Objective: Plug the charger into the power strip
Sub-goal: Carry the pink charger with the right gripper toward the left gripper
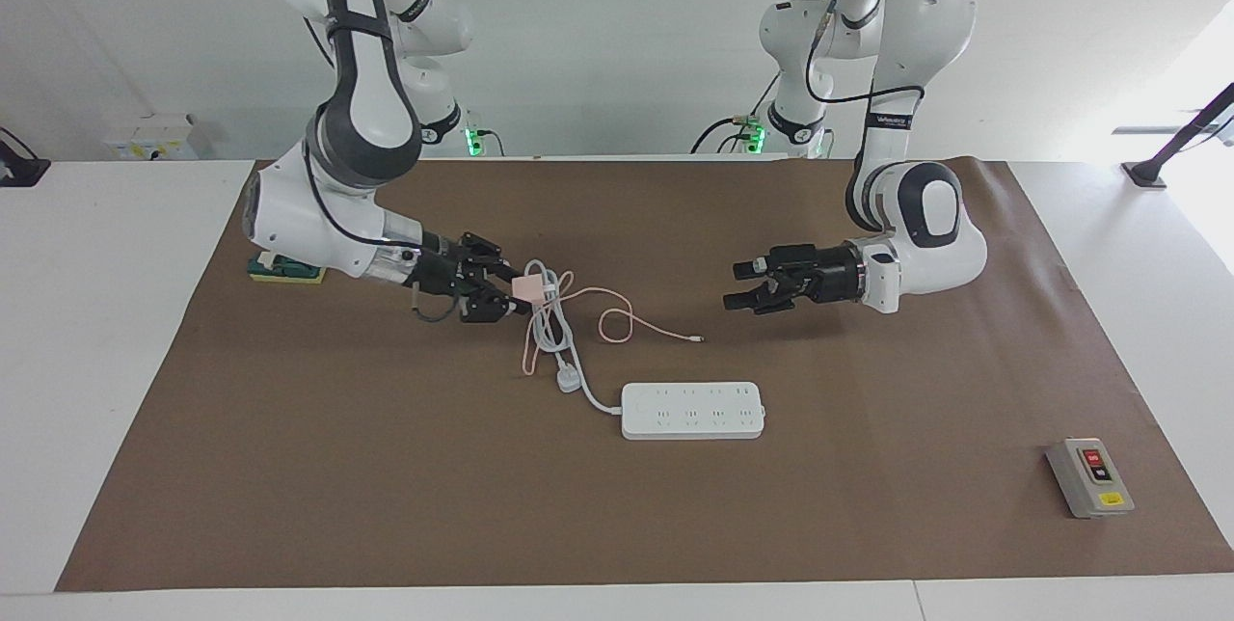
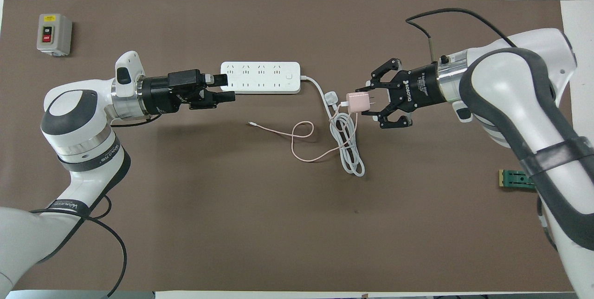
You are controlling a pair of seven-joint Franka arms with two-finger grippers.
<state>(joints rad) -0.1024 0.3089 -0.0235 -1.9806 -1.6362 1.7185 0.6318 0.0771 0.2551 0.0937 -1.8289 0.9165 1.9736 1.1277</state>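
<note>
My right gripper (image 1: 516,292) (image 2: 367,104) is shut on the pale pink charger (image 1: 528,288) (image 2: 358,102) and holds it just over the coiled white cord (image 1: 547,317) (image 2: 347,148). The charger's thin pink cable (image 1: 617,322) (image 2: 301,134) loops on the mat toward the power strip. The white power strip (image 1: 692,410) (image 2: 260,77) lies flat, farther from the robots. My left gripper (image 1: 740,287) (image 2: 226,87) is open and empty, raised above the mat by the strip's end toward the left arm's end, apart from it.
The strip's white three-pin plug (image 1: 569,380) (image 2: 332,98) lies by the coil. A grey switch box (image 1: 1089,476) (image 2: 54,34) sits at the left arm's end. A green block (image 1: 284,269) (image 2: 513,179) lies at the right arm's end.
</note>
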